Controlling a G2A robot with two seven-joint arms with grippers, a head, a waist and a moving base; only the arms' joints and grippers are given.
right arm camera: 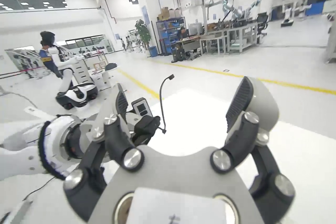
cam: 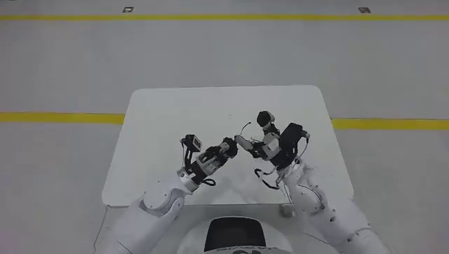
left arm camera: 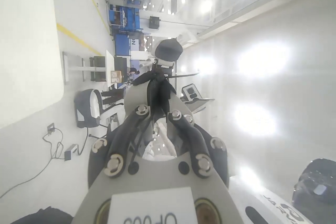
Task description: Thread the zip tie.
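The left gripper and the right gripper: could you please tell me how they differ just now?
The left gripper has its fingers shut on the zip tie; the right gripper has its fingers wide open. The left gripper carries the tie; the right gripper holds nothing. Both hover over the white table, facing each other.

Top view: overhead, facing down on table (cam: 210, 107). Wrist views: close-range, looking outward from wrists. Right wrist and top share left gripper (right arm camera: 153, 122).
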